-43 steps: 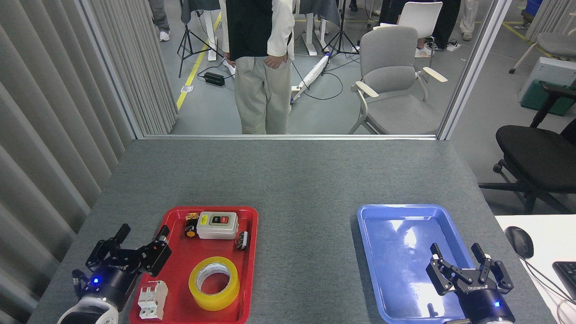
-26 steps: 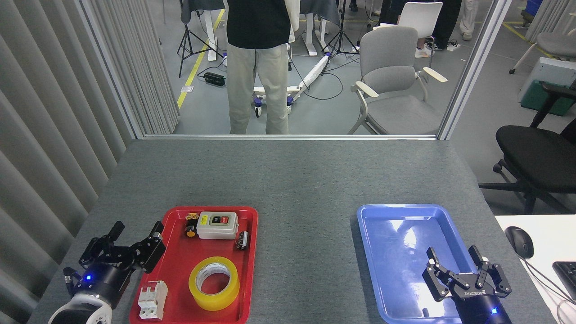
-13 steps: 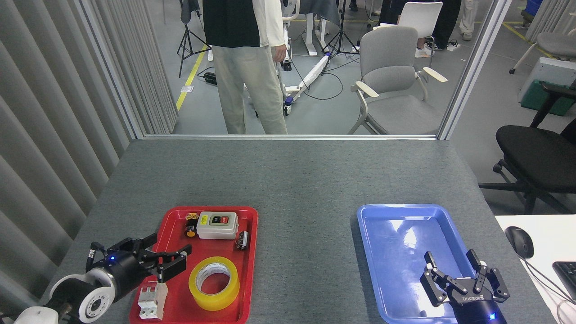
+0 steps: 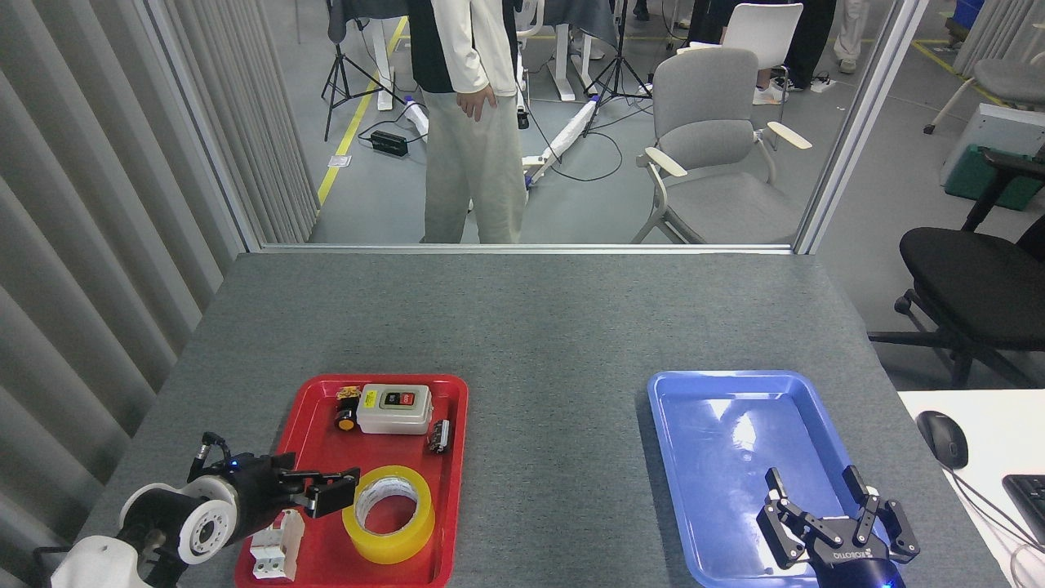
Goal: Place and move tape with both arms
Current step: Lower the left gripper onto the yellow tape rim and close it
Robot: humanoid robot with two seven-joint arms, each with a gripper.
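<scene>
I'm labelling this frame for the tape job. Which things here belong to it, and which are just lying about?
Belongs to the job:
the tape
left gripper
right gripper
red tray
blue tray

Just lying about:
switch box
white breaker
mouse
grey chair

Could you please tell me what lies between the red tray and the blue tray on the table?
Nothing: in the head view, only bare grey table separates the red tray from the blue tray.
</scene>
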